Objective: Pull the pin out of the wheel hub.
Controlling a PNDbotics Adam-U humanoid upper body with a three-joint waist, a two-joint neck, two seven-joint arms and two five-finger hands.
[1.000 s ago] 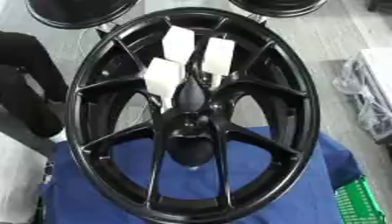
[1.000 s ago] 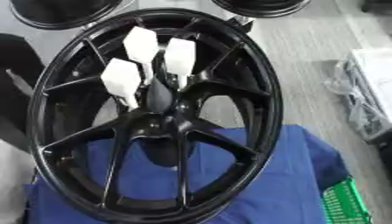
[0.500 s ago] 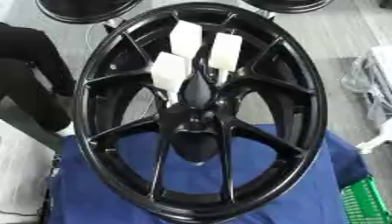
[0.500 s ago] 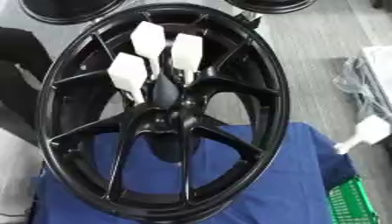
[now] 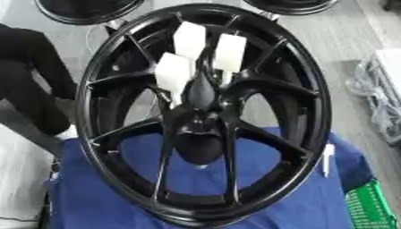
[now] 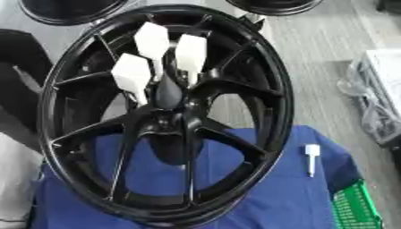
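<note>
Right eye view: the white pin (image 6: pixel 312 159) lies on the blue cloth (image 6: pixel 258 197), just right of the wheel (image 6: pixel 280 89) and out of its hub (image 6: pixel 168 121). Neither of your hands shows, so you can't tell their state or place the pin against them. Three white paddles (image 6: pixel 151 40) fan above the hub.

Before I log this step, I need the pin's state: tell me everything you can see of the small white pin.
The white pin is small, with a wider blocky head at the far end and a thin shaft pointing toward the camera. It looks like plastic. It lies flat on the blue cloth, to the right of the black wheel, clear of the rim. No hand touches it, and no hand shows in either view.
</note>
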